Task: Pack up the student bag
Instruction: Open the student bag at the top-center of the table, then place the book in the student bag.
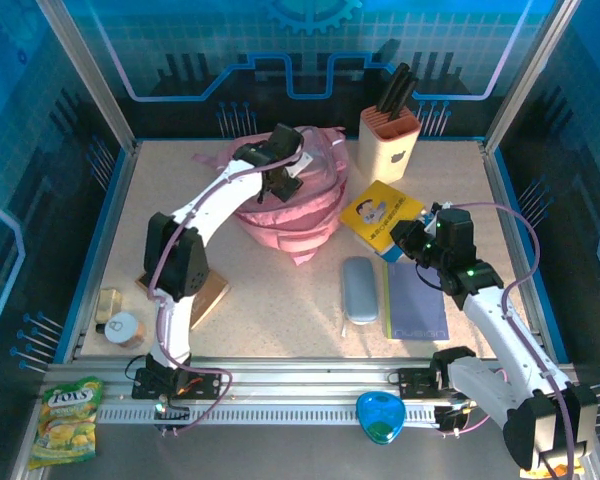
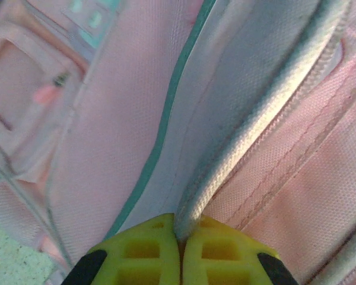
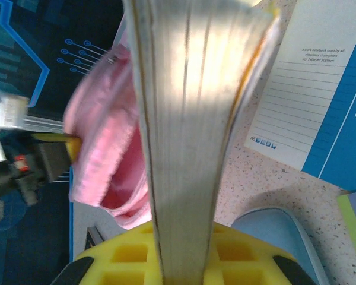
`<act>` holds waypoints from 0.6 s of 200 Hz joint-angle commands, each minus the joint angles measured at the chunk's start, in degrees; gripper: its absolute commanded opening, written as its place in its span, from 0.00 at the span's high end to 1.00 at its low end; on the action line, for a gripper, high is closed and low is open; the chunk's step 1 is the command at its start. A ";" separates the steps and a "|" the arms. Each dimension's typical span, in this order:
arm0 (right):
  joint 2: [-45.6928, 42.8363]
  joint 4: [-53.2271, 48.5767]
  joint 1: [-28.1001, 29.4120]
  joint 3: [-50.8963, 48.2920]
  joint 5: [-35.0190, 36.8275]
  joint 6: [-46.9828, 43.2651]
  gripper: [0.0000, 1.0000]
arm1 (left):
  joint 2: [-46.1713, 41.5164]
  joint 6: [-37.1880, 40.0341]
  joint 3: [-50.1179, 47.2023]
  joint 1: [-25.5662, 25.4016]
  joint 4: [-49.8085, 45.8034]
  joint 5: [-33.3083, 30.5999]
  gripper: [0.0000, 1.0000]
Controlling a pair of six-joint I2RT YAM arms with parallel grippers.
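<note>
The worktop [image 1: 280,290] is a pale speckled board inside a cell of blue translucent panels printed with circuit lines and held in a metal frame. A slotted metal rail runs along its near edge.

The student bag [image 1: 315,215], soft and pink, sits toward the middle of the far edge. A cream knife block [image 1: 388,145] with dark handles stands near the far right corner. A grey-blue pencil case [image 1: 360,290] lies in the middle of the worktop, with a purple notebook [image 1: 420,300] just beside it on the right. A wooden board [image 1: 212,295] and a small round tin [image 1: 123,328] lie by the left edge. On the rail are a green-and-yellow snack bag [image 1: 68,418] at the near left corner and a blue heart-shaped case [image 1: 380,415] right of centre.

The left gripper [image 1: 280,182] is on top of the bag. Its wrist view shows the yellow fingers [image 2: 148,249] pressed together, clenched on a whitish corded seam of the bag [image 2: 118,119] beside a teal piping line.

The right gripper [image 1: 408,238] is between the bag and the right edge, clamped on a yellow book [image 1: 380,212]. Its wrist view shows the jaws gripping the book's page edge [image 3: 190,119]. The bag [image 3: 101,148] is to that view's left, and a white-and-blue ruled pad [image 3: 320,101] lies on the worktop to its right.
</note>
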 commanded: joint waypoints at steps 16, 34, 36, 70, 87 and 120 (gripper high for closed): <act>0.59 7.54 0.45 2.86 -4.08 3.10 0.94 | -5.85 -7.79 1.21 -0.29 7.16 0.33 1.00; 1.30 9.08 1.80 3.14 -3.78 3.88 0.94 | -6.43 -8.74 1.26 -0.85 8.45 0.12 1.00; 1.39 9.21 1.93 3.14 -3.65 3.99 0.94 | -6.47 -8.81 1.26 -0.97 8.61 0.13 1.00; 5.74 13.60 5.78 3.35 -3.01 6.89 0.94 | -8.25 -10.47 1.63 -2.36 10.28 0.07 1.00; 9.54 17.15 8.44 4.29 -2.96 8.31 0.94 | -9.24 -11.05 1.52 -3.00 11.20 0.03 1.00; 17.41 26.63 11.65 6.78 -2.46 11.80 0.94 | -10.90 -12.53 1.02 -3.46 12.19 -1.15 1.00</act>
